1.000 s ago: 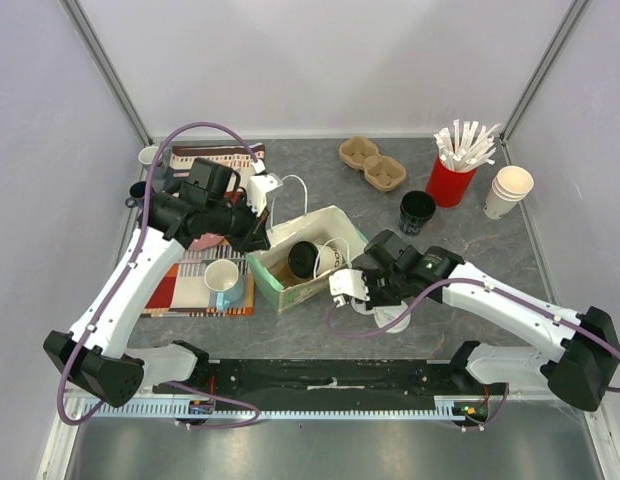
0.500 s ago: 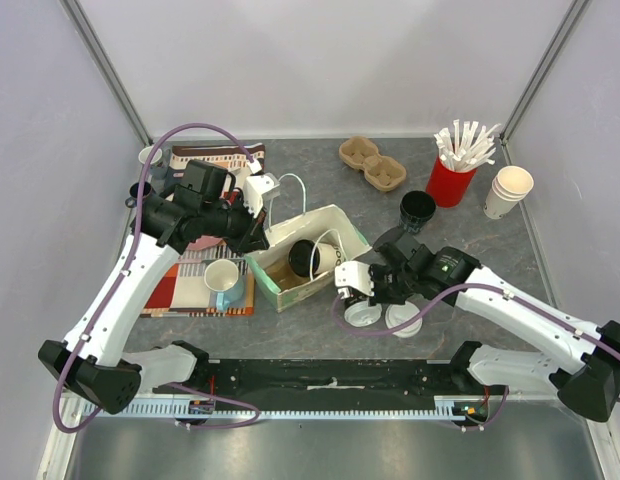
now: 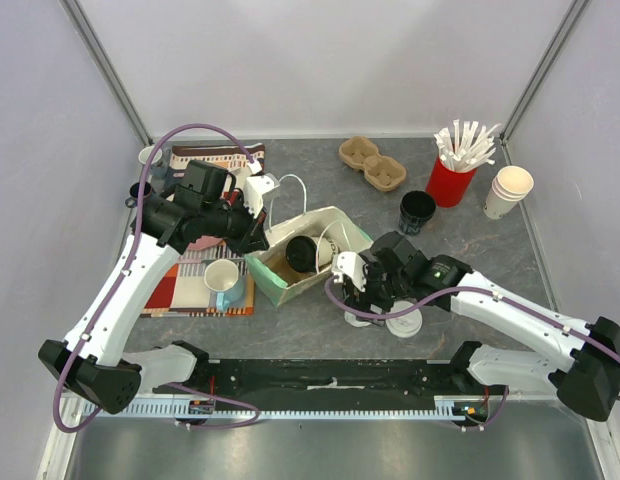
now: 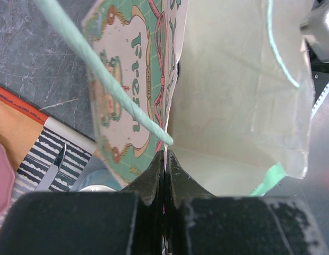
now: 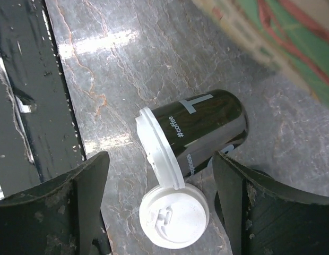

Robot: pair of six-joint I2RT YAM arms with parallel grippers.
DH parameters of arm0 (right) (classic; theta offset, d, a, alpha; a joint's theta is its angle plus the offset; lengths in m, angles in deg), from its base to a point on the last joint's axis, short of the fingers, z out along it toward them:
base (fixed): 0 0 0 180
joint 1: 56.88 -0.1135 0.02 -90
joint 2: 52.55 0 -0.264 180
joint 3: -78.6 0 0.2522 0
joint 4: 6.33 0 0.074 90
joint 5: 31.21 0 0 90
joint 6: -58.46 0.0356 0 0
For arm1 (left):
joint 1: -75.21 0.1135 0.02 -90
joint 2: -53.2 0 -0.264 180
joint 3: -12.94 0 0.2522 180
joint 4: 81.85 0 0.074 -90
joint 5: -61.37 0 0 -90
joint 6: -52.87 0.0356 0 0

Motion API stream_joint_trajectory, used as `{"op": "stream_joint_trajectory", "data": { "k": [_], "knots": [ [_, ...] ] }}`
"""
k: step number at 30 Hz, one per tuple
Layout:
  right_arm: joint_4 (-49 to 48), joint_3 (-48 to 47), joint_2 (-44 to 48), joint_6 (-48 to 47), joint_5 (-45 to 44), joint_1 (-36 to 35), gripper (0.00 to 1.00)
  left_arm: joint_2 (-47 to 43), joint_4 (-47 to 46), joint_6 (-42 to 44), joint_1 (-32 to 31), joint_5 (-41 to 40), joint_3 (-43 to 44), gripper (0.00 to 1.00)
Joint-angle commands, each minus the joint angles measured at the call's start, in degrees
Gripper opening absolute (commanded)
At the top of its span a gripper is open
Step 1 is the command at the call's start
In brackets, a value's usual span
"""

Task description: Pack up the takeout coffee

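The takeout coffee cup (image 5: pixel 209 130) lies on its side on the grey marbled table (image 5: pixel 127 79), just beside the paper bag (image 4: pixel 233 90) and outside it. Its wall is glossy and dark, almost black, with "#coffee" printed in pale letters and a pale stripe mark nearer the base. A white plastic sip lid (image 5: pixel 160 154) caps the end that points toward the arm bases. A second round white lid (image 5: pixel 175 223) touches that lid's rim. It faces the wrist camera, so I cannot tell whether a cup sits under it.

The right gripper (image 5: pixel 160 159) hangs over the lying cup with its fingers spread wide, one on each side, and neither is clearly touching it.

The left gripper (image 4: pixel 164 159) has its fingers pressed together, pinching the top edge of the bag's wall. The bag's mouth gapes upward, and in the top view something dark and round (image 3: pixel 301 256) shows inside it.
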Motion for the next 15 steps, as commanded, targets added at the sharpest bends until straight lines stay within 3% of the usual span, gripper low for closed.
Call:
{"op": "stream_joint_trajectory", "data": {
  "k": [1, 10, 15],
  "knots": [
    [-9.02, 2.71, -0.39, 0.51, 0.19, 0.1, 0.85, -0.4, -2.42, 0.36, -0.16, 1.06, 0.39, 0.02],
    [-5.69, 4.2, -2.5, -7.31, -1.92, 0.02, 0.8, -0.3, -2.41, -0.6, -0.16, 1.59, 0.39, 0.02],
    [-4.18, 3.6, 1.45, -5.49, -2.8, 0.02, 0.82, -1.01, -2.15, 0.1, -0.16, 1.06, 0.21, 0.02]
  ]
}}
